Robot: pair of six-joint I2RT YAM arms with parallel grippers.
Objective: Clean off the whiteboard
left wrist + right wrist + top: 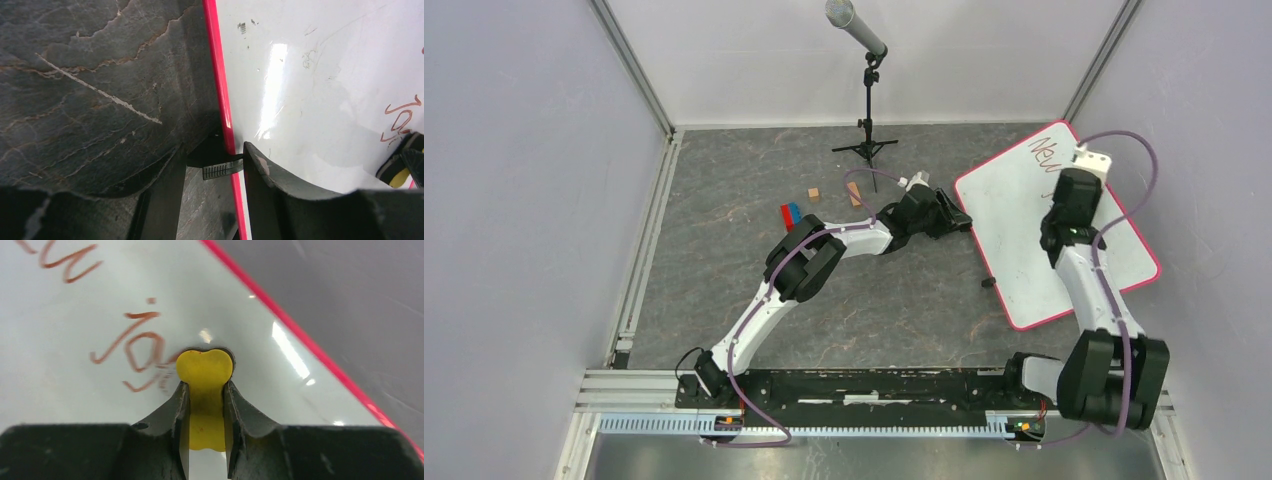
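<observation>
Pinched in right gripper [205,387]: flat yellow eraser [205,365]. Treat white, red-rimmed rectangular whiteboard [1014,220] as probably stiff, light, slippery; hold rim [219,90] at nine o'clock, pinched by left gripper [215,161].

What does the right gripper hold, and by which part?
A yellow eraser, pinched at its narrow waist between the fingers of the right gripper.

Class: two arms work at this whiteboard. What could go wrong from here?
The left gripper seems to pinch only the rim of the white rectangular red-rimmed whiteboard, so wiping could swing it. The right gripper holds the yellow bone-shaped eraser by a narrow neck; it might twist, smearing the red handwriting.
</observation>
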